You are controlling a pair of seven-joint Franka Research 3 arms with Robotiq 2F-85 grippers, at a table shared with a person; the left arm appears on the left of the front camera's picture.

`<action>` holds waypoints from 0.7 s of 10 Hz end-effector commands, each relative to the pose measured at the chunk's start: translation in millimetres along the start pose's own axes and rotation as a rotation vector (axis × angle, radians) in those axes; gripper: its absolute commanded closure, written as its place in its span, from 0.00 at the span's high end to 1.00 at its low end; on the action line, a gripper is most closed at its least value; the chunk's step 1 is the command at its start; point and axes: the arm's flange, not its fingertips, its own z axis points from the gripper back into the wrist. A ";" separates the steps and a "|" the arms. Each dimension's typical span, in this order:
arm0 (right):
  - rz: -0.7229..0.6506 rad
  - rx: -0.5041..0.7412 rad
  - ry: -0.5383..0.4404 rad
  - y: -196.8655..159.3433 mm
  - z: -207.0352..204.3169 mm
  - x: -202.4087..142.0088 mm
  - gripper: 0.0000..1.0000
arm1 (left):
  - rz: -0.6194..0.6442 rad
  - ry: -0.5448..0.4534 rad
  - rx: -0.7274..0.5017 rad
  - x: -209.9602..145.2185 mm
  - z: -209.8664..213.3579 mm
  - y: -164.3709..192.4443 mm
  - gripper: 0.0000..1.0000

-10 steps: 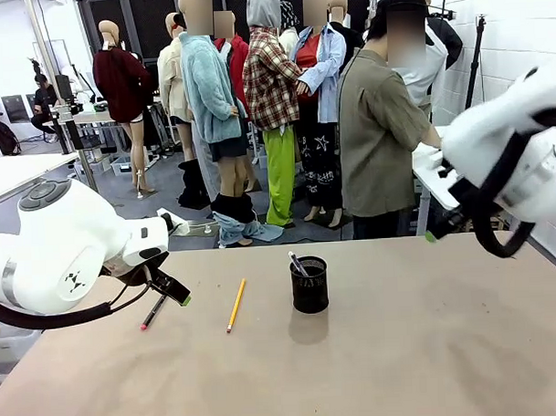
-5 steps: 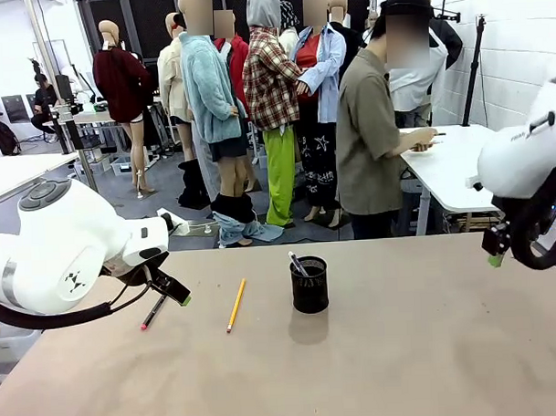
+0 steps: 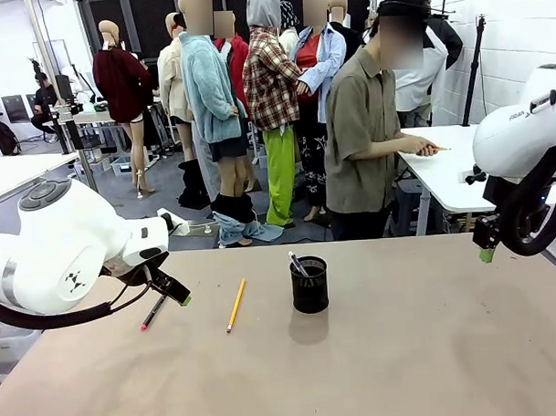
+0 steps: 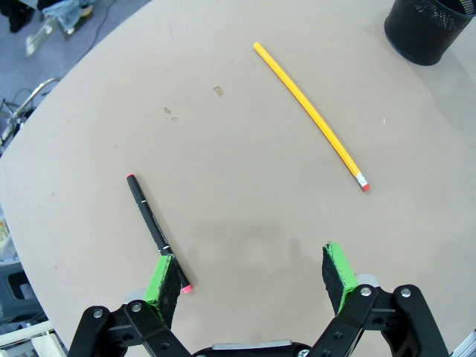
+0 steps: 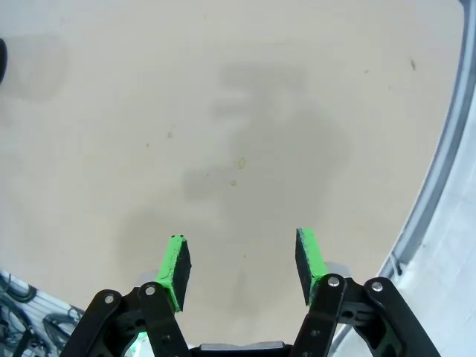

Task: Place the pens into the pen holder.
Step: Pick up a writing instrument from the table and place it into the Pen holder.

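- The holder [image 3: 309,284] stands upright mid-worktop [image 3: 402,368], nearer the far edge; one grey pen [image 3: 297,263] already leans inside it.
- The pencil [image 3: 236,304] lies flat between the holder and the left edge, apart from both.
- The dark pen [image 3: 154,312] lies closer to the left edge, one red end just beside a pad of the left hand [image 4: 251,268], which hovers spread wide and empty.
- The right hand [image 5: 238,264], partly spread, grasps nothing above bare worktop near the right edge.
- By my reckoning, one is in and two are left.
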 end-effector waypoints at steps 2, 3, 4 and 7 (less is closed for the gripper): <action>0.009 -0.031 -0.011 -0.1 -0.5 -6.0 0.72 | 0.123 0.097 -0.005 19.1 -5.9 26.3 1.00; 0.009 -0.031 -0.011 -0.1 -0.5 -6.0 0.72 | 0.145 0.139 -0.028 27.8 -12.3 40.4 1.00; 0.009 -0.031 -0.011 -0.1 -0.5 -6.0 0.72 | 0.201 0.172 -0.040 34.9 -19.2 55.9 1.00; 0.009 -0.031 -0.011 -0.1 -0.5 -6.0 0.72 | 0.315 0.301 -0.078 44.7 -52.7 90.0 1.00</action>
